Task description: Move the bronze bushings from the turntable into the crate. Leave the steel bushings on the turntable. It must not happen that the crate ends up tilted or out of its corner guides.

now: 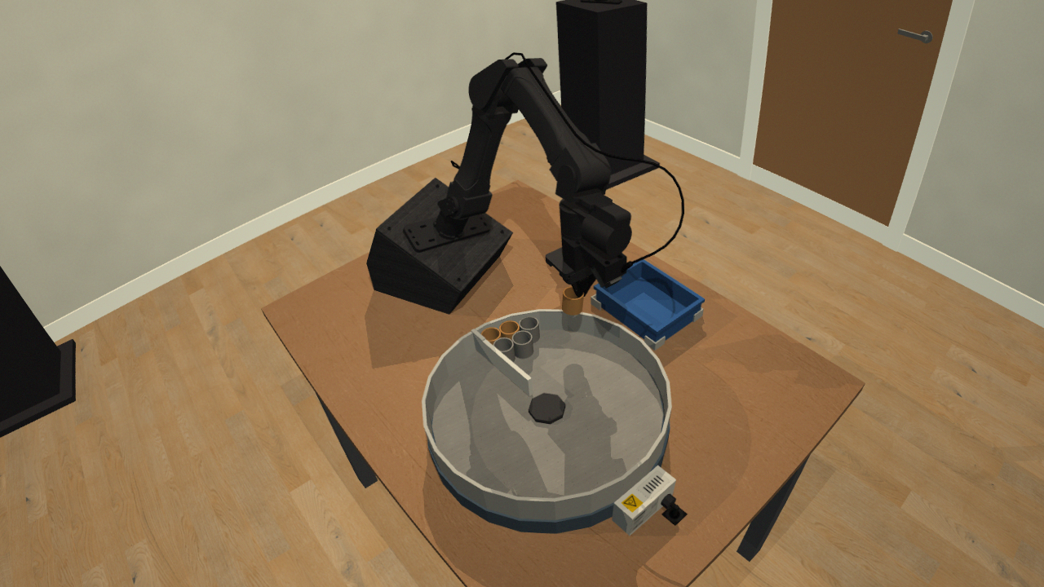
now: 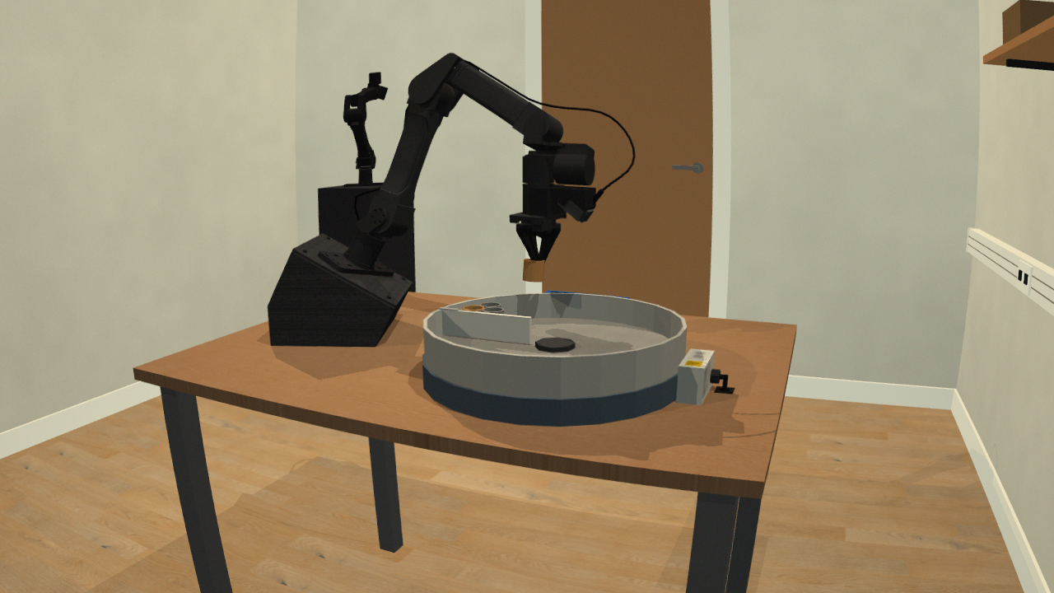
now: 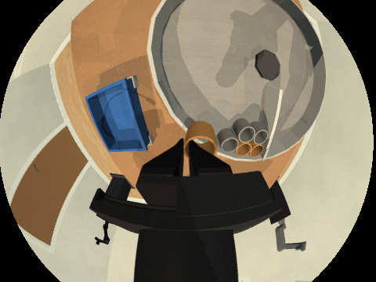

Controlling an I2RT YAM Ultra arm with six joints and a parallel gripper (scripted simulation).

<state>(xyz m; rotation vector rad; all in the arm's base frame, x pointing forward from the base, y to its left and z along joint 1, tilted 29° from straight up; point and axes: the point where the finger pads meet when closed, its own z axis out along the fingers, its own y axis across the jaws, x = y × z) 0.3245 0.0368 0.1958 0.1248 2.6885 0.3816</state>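
My gripper (image 1: 581,293) (image 2: 535,259) (image 3: 186,142) is shut on the wall of a bronze bushing (image 1: 571,302) (image 2: 533,271) (image 3: 200,130). It holds the bushing upright above the turntable's back rim, left of the crate in the top view. Two bronze bushings stand by the divider on the turntable (image 1: 547,509) (image 2: 560,372) (image 3: 204,59): one bronze bushing (image 1: 490,334) (image 3: 257,146) against it, another bronze bushing (image 1: 509,328) (image 3: 243,145) beside that. Three steel bushings (image 1: 522,343) (image 3: 226,135) stand close against them. The blue crate (image 1: 677,321) (image 3: 137,113) looks empty; the exterior view mostly hides it.
The turntable has a raised rim, an upright divider (image 1: 503,363) (image 2: 486,327) (image 3: 276,117) and a dark centre hub (image 1: 546,408) (image 2: 555,344) (image 3: 267,64). A control box (image 1: 642,498) (image 2: 693,380) sits at its outer side. Low brackets hold the crate's corners beyond the rim.
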